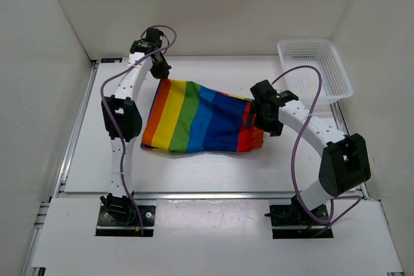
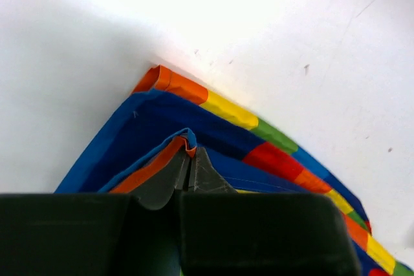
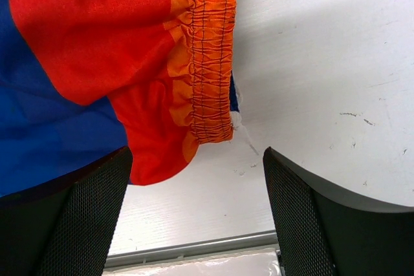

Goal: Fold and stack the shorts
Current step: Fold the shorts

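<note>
Top external view is showing the shorts [image 1: 197,117] lying spread across the middle of the table [image 1: 213,166], rainbow stripes running far to near. The white basket [image 1: 317,69] is sitting off at the far right corner, well apart from them. The left gripper [image 1: 161,71] is sitting at the far left corner of the cloth. The left wrist view is making it pretty clear that its jaws are clenched on a little ridge of blue and orange hem, pinching it right at the tips. The right gripper [image 3: 197,159] is hanging over the right side with its jaws spread wide. The end of the orange elastic waistband [image 3: 206,50] is lying just ahead of the gap between the fingers, and nothing is being grabbed there yet.

If you're asking me, this fold is only going well if both corners are getting lifted together. So the right side is needing to drop down and bite that waistband corner, catching every layer, before any lifting starts. Otherwise the thin cloth is probably going to drag and bunch toward the left.
</note>
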